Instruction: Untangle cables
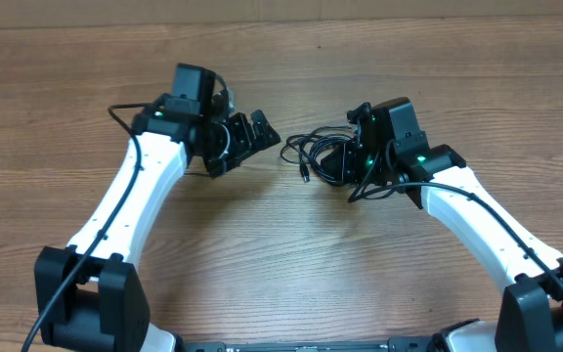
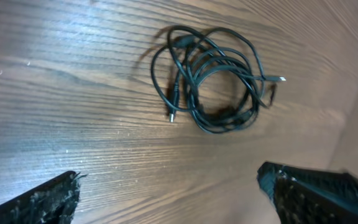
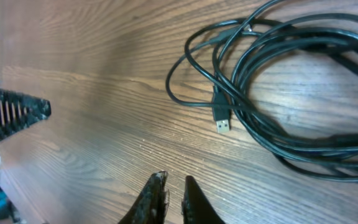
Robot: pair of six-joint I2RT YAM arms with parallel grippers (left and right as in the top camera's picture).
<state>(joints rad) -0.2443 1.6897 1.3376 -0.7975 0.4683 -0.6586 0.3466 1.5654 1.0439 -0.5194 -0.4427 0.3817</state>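
Observation:
The cables (image 1: pixel 313 153) lie as one small coiled bundle of thin black cords on the wooden table, between the two arms. In the left wrist view the cables (image 2: pixel 213 81) lie ahead of my left gripper (image 2: pixel 166 190), which is wide open and empty. In the overhead view the left gripper (image 1: pixel 255 134) sits just left of the bundle, apart from it. My right gripper (image 3: pixel 174 180) has its fingers together with nothing between them, just short of the coil (image 3: pixel 291 93) and a loose USB plug (image 3: pixel 222 125). In the overhead view the right gripper (image 1: pixel 343 162) is at the bundle's right side.
The wooden table (image 1: pixel 281 254) carries only the cables and the arms. A finger of the left gripper (image 3: pixel 14 112) shows at the left edge of the right wrist view. The arms' own thicker black cables run along the white links (image 1: pixel 115 210).

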